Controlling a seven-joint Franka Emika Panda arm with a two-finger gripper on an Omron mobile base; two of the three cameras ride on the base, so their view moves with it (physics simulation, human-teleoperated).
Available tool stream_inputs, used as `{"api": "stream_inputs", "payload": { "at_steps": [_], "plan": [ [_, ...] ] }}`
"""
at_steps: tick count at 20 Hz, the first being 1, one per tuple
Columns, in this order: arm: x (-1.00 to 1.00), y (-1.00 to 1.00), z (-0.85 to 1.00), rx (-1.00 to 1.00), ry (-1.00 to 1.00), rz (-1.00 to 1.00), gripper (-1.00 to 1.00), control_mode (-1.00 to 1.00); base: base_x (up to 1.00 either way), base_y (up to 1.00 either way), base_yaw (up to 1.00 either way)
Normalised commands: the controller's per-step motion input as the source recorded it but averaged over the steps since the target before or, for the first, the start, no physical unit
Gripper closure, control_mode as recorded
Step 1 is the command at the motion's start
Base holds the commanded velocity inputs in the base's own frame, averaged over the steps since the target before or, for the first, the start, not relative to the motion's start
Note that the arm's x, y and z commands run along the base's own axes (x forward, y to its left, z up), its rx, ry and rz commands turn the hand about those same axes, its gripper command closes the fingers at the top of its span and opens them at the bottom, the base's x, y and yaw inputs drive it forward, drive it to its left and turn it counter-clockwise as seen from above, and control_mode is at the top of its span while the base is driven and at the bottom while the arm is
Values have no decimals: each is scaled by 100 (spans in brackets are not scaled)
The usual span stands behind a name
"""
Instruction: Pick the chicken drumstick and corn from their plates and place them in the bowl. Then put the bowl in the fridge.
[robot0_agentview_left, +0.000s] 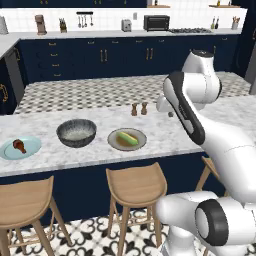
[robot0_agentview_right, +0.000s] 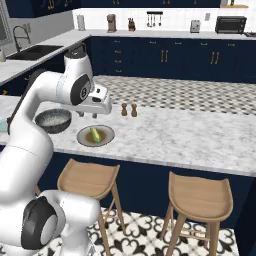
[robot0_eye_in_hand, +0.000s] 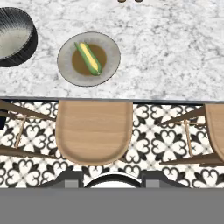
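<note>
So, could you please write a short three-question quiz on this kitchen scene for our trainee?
1. True or false: the corn lies in the bowl.
2. What sits on the blue plate? A) the drumstick B) a shaker C) nothing
3. Fill in: on the counter, the bowl stands between the blue plate and the ____ plate.

Key
1. False: it lies on the grey plate.
2. A
3. grey
</note>
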Motion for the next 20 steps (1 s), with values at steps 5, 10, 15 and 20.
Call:
{"api": "stream_inputs", "payload": {
  "at_steps": [5, 10, 15, 20],
  "plan": [
    [0, 0, 0, 0, 0, 0, -100, 100, 0, 24, 0],
    [0, 0, 0, 0, 0, 0, -100, 100, 4, 88, -5],
    [0, 0, 0, 0, 0, 0, -100, 100, 10, 77, -9],
    [0, 0, 0, 0, 0, 0, -100, 100, 41, 45, -1]
  ]
}}
